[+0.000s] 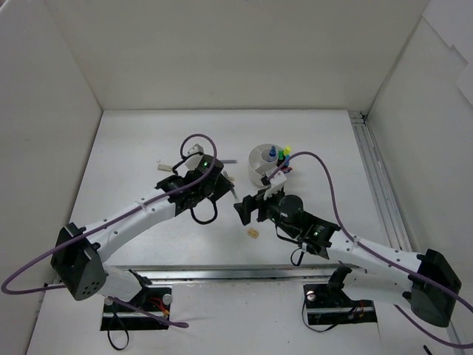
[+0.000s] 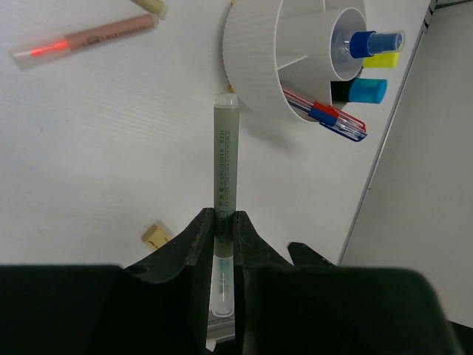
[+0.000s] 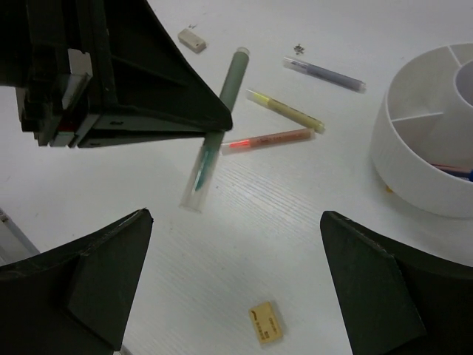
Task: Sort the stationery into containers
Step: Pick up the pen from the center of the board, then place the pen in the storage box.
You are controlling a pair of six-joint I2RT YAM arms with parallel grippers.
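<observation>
My left gripper (image 2: 224, 215) is shut on a grey-green pencil (image 2: 224, 148) with a clear cap, whose far tip points at the wall of the round white organizer (image 2: 251, 52). The organizer holds a blue-capped marker (image 2: 366, 43), a yellow-capped highlighter (image 2: 380, 61), a blue-capped highlighter (image 2: 367, 91) and a red/blue pen (image 2: 329, 118). My right gripper (image 3: 235, 216) is open above the table, with a beige eraser (image 3: 265, 322) lying below and between its fingers. In the top view the left gripper (image 1: 224, 186) and the right gripper (image 1: 242, 211) are close together, just left of the organizer (image 1: 264, 159).
Loose on the table are an orange pencil (image 3: 267, 139), a yellow pencil (image 3: 284, 109), a purple pencil (image 3: 324, 74) and a second eraser (image 3: 192, 41). White walls enclose the table on three sides. A metal rail (image 1: 373, 170) runs along the right edge.
</observation>
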